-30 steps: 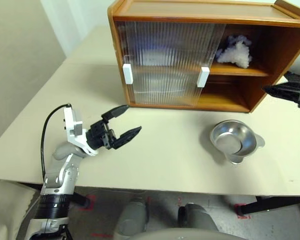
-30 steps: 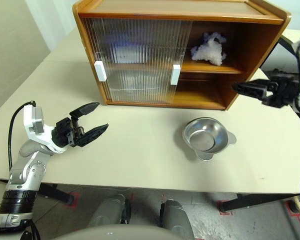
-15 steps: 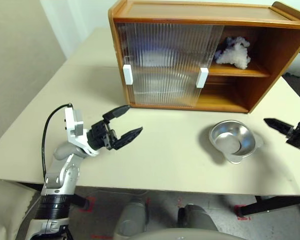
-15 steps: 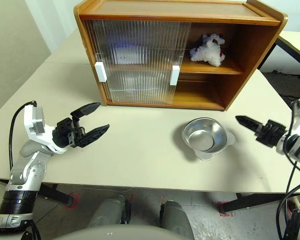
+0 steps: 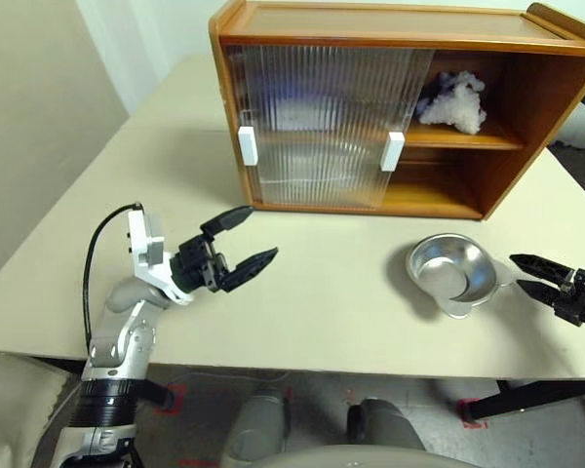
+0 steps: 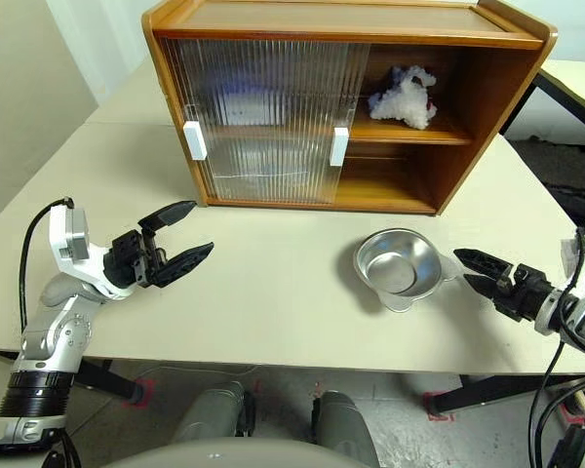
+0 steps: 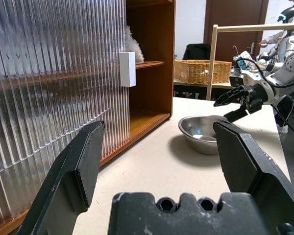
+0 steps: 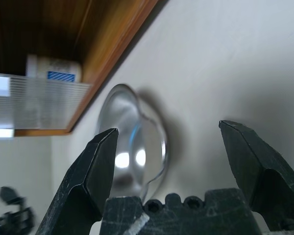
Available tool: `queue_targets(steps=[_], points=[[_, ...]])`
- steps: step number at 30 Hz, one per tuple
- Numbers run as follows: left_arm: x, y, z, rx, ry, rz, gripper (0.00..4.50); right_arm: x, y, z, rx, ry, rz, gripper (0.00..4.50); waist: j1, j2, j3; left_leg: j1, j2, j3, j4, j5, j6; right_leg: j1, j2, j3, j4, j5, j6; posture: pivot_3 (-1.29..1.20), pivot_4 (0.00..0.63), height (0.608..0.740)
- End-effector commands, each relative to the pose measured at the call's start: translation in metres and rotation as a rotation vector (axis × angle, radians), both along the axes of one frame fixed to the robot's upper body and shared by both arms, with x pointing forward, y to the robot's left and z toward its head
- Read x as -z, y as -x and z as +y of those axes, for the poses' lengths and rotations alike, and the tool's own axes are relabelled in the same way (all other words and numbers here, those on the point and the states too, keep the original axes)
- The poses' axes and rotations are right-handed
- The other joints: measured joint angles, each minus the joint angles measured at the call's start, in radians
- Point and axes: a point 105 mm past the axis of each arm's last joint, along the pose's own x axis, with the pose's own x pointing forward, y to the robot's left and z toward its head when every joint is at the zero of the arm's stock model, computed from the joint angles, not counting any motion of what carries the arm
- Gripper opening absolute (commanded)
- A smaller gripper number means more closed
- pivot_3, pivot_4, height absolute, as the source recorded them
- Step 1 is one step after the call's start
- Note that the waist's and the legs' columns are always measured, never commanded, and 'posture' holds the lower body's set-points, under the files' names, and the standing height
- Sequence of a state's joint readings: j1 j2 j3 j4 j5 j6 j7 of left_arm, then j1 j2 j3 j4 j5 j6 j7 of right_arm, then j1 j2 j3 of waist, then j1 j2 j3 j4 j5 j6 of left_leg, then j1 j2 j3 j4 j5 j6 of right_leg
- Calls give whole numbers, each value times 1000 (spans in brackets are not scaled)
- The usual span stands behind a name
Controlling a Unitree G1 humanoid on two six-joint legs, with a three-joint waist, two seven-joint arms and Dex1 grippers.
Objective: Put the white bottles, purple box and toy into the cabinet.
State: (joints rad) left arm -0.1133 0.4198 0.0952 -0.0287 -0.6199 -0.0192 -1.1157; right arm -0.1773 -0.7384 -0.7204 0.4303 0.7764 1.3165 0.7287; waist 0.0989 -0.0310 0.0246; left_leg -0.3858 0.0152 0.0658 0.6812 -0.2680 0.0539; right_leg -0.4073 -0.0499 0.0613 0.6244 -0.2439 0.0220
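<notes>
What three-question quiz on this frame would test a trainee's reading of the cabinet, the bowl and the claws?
1. True or false: the toy sits on the upper shelf in the open side of the cabinet.
2. Which claw is nearer the metal bowl? A) the left claw B) the right claw
3. Fill in: both claws are ____ and hold nothing.

Key
1. True: the fluffy white toy lies on the upper shelf, beside the ribbed doors.
2. B: the right claw is just beside the bowl; the left claw hovers over the table in front of the doors.
3. Open.
</notes>
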Motion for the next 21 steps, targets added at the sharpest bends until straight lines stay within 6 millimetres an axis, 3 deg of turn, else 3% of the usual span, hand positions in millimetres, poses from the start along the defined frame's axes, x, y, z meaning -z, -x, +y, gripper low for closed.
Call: queue_targets(steps=[1,10,12,17,21], points=[[1,-1,-4,14,-21,-8,4500,-2,0,7,-15,-33,3,3871,0,0,0,0,0,0,0,0,0,0,0,0,0,-1,1,167,0,740],[-1,-3,1,-3,-29,-19,4500,-5,-3,22,-57,-81,-2,552,0,0,0,0,0,0,0,0,0,0,0,0,0,-1,1,173,0,740],[0,-2,2,-4,-29,-19,4500,-6,-4,23,-59,-87,-6,69,0,-1,-3,0,0,0,0,0,0,1,0,0,0,-1,1,173,0,740],[0,-3,3,-7,-32,-20,4500,-11,-4,27,-75,-120,-23,5,5,-7,-9,1,0,-1,0,0,0,2,0,0,0,-1,2,172,0,740],[0,-3,3,-4,-33,-21,4500,-33,-14,29,-67,-204,-117,5,2,-7,-9,1,0,0,0,0,1,1,-1,0,0,0,3,171,0,740]])
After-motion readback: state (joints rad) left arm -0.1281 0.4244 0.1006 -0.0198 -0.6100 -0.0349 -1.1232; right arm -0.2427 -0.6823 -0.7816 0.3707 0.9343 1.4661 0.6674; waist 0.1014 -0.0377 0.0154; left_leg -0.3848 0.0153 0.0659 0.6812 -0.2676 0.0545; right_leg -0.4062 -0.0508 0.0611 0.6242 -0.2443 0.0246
